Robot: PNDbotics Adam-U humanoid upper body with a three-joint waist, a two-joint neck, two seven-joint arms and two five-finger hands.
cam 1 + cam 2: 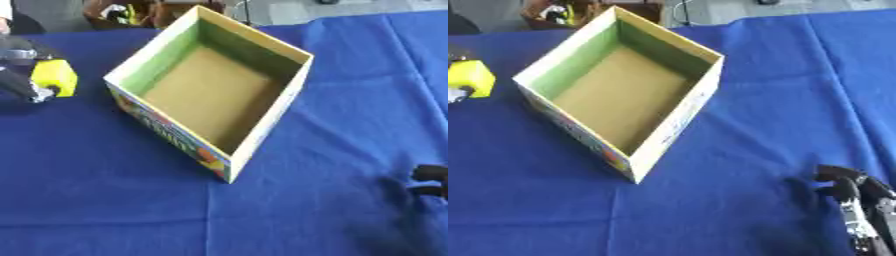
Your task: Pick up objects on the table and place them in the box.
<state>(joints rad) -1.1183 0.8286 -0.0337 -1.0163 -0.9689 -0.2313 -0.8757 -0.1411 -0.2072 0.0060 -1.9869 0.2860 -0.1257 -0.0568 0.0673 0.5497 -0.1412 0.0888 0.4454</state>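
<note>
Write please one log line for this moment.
left hand: open at yellow block, left of box | box: empty | right hand: idle, lower right

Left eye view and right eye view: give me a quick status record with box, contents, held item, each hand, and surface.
box: open cardboard box, on the cloth
contents: nothing visible inside
held item: none; yellow block is left of the box, outside it
left hand: left hand, open at the block
right hand: right hand, lower right, idle, fingers relaxed
surface: blue tablecloth
</note>
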